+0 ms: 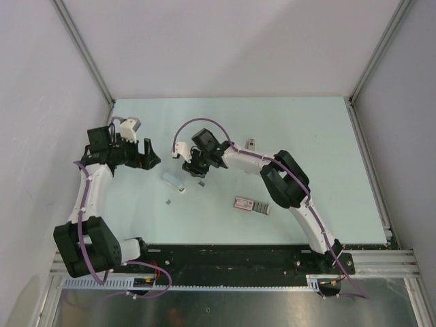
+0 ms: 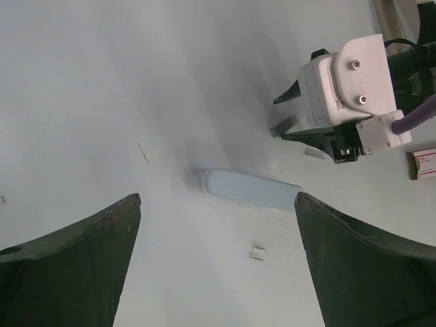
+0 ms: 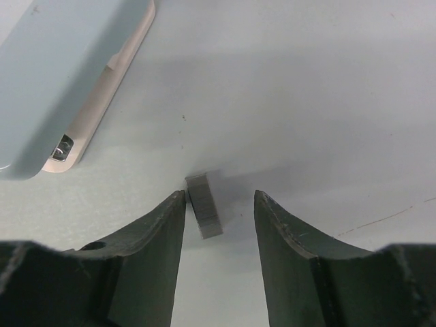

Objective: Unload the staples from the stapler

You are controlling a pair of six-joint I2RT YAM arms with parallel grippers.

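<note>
The stapler point(image 1: 174, 180) lies flat on the table, showing a pale blue-grey face and a beige edge point(image 3: 102, 82); a small dark part shows at its near end. It also shows in the left wrist view point(image 2: 252, 189). A short grey staple strip point(image 3: 204, 204) lies on the table between the open jaws of my right gripper point(image 3: 219, 195), close against the left finger. From above the strip point(image 1: 201, 182) is hidden under my right gripper point(image 1: 199, 174). A tiny staple bit point(image 2: 258, 253) lies apart, in front of the stapler point(image 1: 168, 201). My left gripper point(image 2: 218, 199) is open and empty, raised left of the stapler point(image 1: 151, 155).
A flat pink-and-grey packet point(image 1: 252, 205) lies right of centre near the front; its corner shows in the left wrist view point(image 2: 424, 163). A small grey piece point(image 1: 251, 143) lies behind the right arm. Grey walls close in the table on three sides.
</note>
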